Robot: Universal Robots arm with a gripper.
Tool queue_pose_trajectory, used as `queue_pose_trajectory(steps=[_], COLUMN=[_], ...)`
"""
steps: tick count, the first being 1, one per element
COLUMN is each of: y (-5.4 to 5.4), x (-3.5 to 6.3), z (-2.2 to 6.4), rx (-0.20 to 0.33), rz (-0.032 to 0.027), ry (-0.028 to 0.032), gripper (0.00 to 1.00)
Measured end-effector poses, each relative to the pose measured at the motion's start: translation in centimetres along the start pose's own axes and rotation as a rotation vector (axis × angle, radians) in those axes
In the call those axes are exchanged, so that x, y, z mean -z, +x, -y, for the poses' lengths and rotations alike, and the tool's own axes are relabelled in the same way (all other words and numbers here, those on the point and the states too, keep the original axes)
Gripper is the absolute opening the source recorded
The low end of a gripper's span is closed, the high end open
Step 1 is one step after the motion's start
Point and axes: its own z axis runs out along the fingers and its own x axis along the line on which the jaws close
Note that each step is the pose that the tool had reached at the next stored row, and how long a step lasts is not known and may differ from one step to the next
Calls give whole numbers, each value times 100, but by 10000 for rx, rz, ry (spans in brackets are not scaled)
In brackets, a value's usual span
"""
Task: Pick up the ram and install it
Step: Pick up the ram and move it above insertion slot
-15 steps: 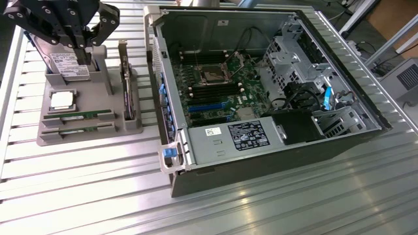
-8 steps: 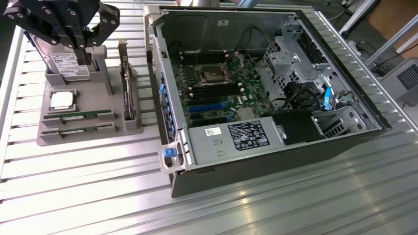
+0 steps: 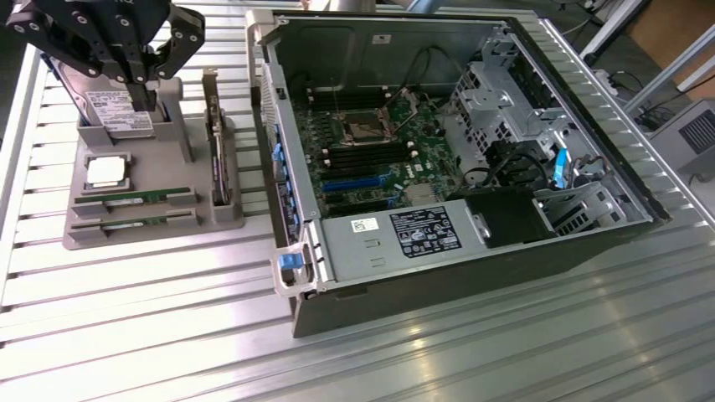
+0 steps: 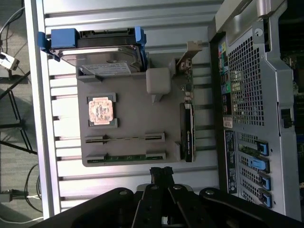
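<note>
Two ram sticks stand on edge in slots at the near end of a grey holder (image 3: 167,172), one (image 3: 132,201) just behind the other (image 3: 132,221). In the wrist view the same sticks (image 4: 126,139) (image 4: 126,156) show as thin green strips on the holder (image 4: 137,114). My gripper (image 3: 143,99) hangs high above the holder's near end, by the ram, well clear of the hard drive. Its black fingers (image 4: 162,173) are pressed together and hold nothing.
The holder also carries a hard drive (image 3: 112,105) (image 4: 102,54), a square silver processor (image 3: 106,170) (image 4: 100,110) and an expansion card on edge (image 3: 220,159) (image 4: 187,130). An open computer case (image 3: 447,251) (image 4: 247,95) stands at the exterior view's right, its black memory slots (image 3: 363,155) exposed. Everything rests on a slatted metal table (image 3: 146,310).
</note>
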Motion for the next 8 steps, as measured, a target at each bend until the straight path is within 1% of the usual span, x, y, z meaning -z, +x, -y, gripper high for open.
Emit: queue_pose_trajectory(steps=[2,4,6,8], y=[1,0,0,0], x=[0,0,0,0], z=[0,0,0,1], rx=[122,361,870,1248], rz=[-6,-15,-38,-54], ry=[0,-2,-2,-4], gripper=[11,11,11,11])
